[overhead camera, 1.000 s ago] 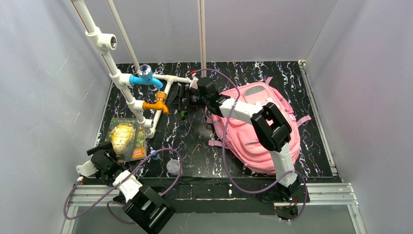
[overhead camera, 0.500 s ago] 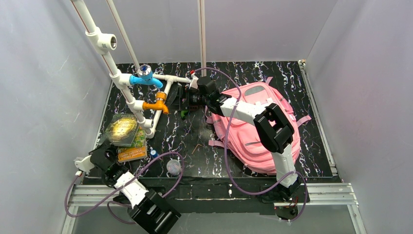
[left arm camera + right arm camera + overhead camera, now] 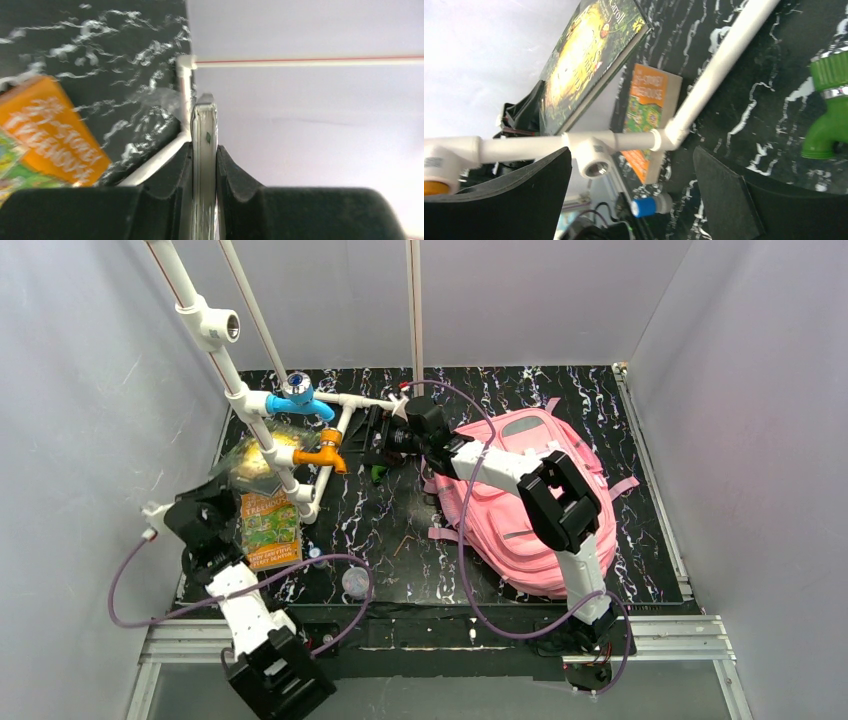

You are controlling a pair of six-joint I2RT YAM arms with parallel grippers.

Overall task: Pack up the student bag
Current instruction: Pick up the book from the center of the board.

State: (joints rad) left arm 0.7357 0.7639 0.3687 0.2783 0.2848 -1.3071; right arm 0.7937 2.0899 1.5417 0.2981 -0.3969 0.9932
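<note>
The student bag, a large pink backpack, lies flat on the right side of the black marbled table. My left gripper is shut on the edge of a green and gold book and holds it tilted up off the table at the left. The left wrist view shows the book's edge pinched between the fingers. A second, orange and green book lies flat below it. My right gripper hangs open left of the bag, near the pipe frame, with nothing between its fingers.
A white pipe frame with a blue valve and an orange valve stands at the back left. A green tap sits beside my right gripper. A small clear round object, a blue-capped item and a hex key lie near the front.
My left gripper closed on the green and gold book and lifted it up and back, uncovering the orange book beneath. The right arm stayed put.
</note>
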